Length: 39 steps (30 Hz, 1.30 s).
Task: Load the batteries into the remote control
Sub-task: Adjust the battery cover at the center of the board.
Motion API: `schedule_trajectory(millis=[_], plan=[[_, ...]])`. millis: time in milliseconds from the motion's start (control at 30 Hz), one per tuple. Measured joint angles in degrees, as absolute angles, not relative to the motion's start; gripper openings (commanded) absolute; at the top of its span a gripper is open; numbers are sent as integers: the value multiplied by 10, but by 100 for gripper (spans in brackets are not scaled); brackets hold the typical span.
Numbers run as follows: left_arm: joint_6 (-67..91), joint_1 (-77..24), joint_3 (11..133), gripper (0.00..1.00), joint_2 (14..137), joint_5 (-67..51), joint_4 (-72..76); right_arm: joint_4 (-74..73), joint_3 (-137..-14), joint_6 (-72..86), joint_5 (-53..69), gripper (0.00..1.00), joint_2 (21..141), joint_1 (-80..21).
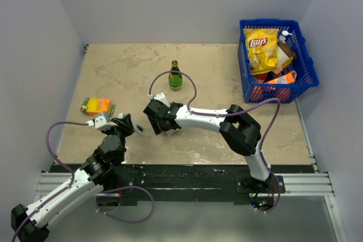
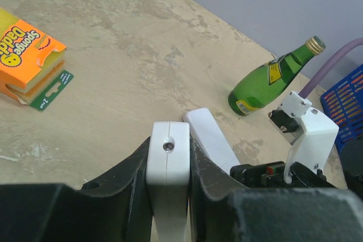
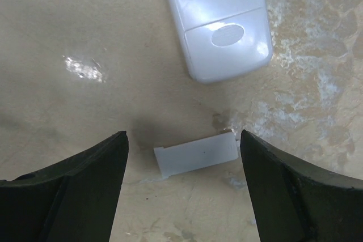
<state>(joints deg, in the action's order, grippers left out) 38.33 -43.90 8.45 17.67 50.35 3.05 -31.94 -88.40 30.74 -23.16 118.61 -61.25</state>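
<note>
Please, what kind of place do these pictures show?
Probably a robot test cell in a laboratory, not a home: plain grey partition walls box in a beige mottled table top, a white-and-black robot arm is mounted by a silver metal rail, and a blue plastic basket holds a yellow crisp bag.

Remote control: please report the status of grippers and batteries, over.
Left gripper shut on white bar. Right gripper open over small white cover, remote just beyond. Batteries not in sight. Green bottle apart, not in the way.
</note>
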Motion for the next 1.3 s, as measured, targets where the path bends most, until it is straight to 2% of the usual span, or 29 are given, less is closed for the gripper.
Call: schedule_trajectory(millis=[467,1033,1300], plan=[[378,-439,83,0,175,509,20,-338,-854,303,-272,82,1184,-621],[378,-439,79,0,179,504,23,-385,-746,315,-279,80,1097,-618],[378,-439,79,0,178,501,24,-318,-718,383,-241,80,1025,-612]])
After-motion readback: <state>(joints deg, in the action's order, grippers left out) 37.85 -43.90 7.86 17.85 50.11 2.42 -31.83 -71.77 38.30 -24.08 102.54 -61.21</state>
